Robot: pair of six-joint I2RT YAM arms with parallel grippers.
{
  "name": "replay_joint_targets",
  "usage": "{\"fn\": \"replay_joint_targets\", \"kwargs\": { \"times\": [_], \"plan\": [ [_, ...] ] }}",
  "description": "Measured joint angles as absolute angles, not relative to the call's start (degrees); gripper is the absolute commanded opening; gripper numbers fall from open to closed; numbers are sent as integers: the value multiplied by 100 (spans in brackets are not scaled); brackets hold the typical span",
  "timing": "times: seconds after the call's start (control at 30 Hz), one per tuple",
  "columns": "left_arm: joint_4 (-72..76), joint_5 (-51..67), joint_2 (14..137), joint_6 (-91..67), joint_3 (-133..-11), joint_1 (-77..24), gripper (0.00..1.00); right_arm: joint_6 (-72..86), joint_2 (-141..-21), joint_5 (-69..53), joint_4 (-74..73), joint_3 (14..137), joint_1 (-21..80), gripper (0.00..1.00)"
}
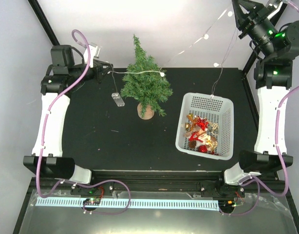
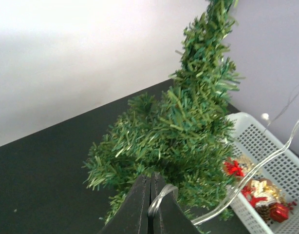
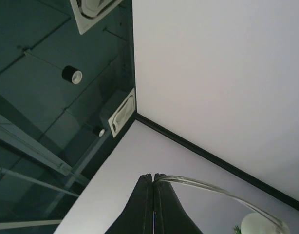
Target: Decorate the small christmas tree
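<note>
The small christmas tree [image 1: 145,84] stands upright on the dark surface [image 1: 96,136]. Just left of it, my left tool [image 2: 150,179] is pinched on the light string [image 1: 140,72] crossing its branches. High to the tree's right, my right tool [image 3: 153,176] pinches the same string. A white basket [image 1: 181,122] of ornaments [image 1: 202,134] sits to the tree's right.

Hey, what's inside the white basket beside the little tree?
The white basket holds a heap of red and gold ornaments toward its near end; its far end shows bare mesh. Whatever lies under the heap is covered, so no count is possible.
</note>
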State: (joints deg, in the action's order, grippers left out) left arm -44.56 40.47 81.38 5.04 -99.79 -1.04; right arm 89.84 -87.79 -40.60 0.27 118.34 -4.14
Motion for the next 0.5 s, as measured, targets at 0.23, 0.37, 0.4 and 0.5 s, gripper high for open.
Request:
{"fn": "replay_joint_targets", "kwargs": {
  "times": [0.23, 0.37, 0.4, 0.5],
  "plan": [
    [-4248, 4980, 8305, -3, -10276, 84, 2, 9675, -9498, -3736, 519, 12446, -454, 1],
    [-3542, 5865, 8385, -884, -10184, 364, 2, 10005, -9922, -3448, 733, 12964, -454, 1],
    [-3085, 6149, 8409, -1299, -10055, 451, 2, 10088, -9998, -3354, 814, 13047, -454, 1],
    [-1605, 6792, 8532, -2757, -9605, 620, 2, 10304, -10173, -3098, 1044, 13214, -454, 1]
  ]
}}
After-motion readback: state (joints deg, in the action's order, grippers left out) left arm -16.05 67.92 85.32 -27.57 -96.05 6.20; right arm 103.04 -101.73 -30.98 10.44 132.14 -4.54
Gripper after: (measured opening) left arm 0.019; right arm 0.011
